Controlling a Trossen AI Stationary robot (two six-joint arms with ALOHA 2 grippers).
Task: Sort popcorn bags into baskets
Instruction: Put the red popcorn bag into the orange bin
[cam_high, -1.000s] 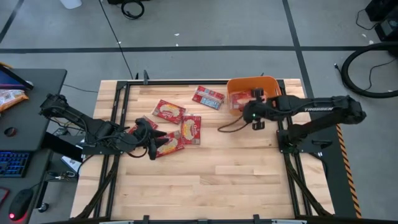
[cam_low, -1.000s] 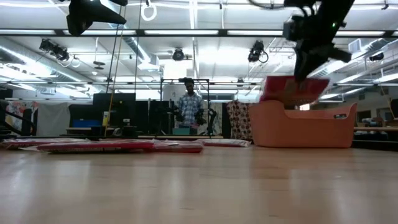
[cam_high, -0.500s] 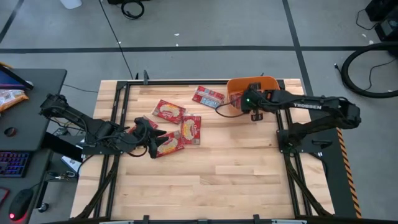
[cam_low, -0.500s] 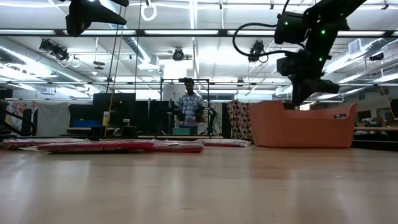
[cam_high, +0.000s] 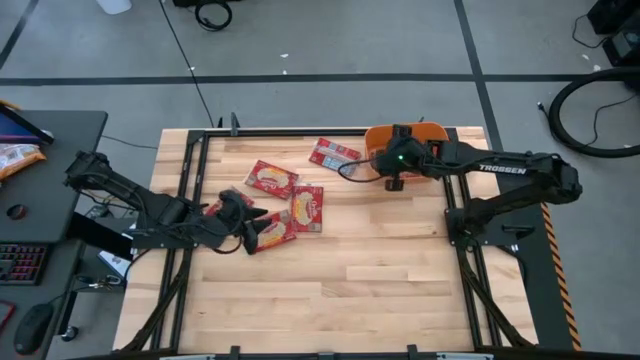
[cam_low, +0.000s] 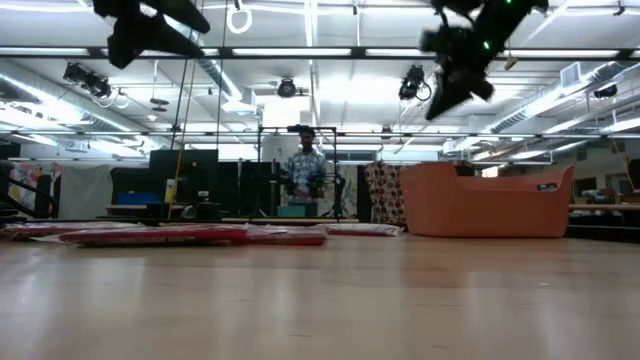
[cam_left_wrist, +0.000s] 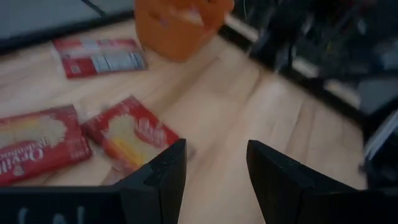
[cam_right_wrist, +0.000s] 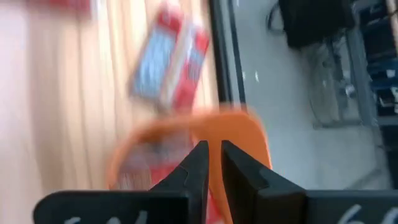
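Note:
Several red popcorn bags lie flat on the table's far left half: one with a bluish-grey face, one, one and one. The orange tub stands at the far right and shows side-on in the low view. Red packets lie inside the tub. My right gripper is shut and empty, high over the tub's left end. My left gripper is open and empty, above the table beside the nearest bag.
A black frame rail runs along the table's edges. The table's near half is bare wood. A person stands in the room beyond the far edge.
My right gripper held a red bag above the tub one second ago. The bag left the gripper and dropped out of sight into the tub. The gripper then rose and went toward the table's left, over the tub's left end.

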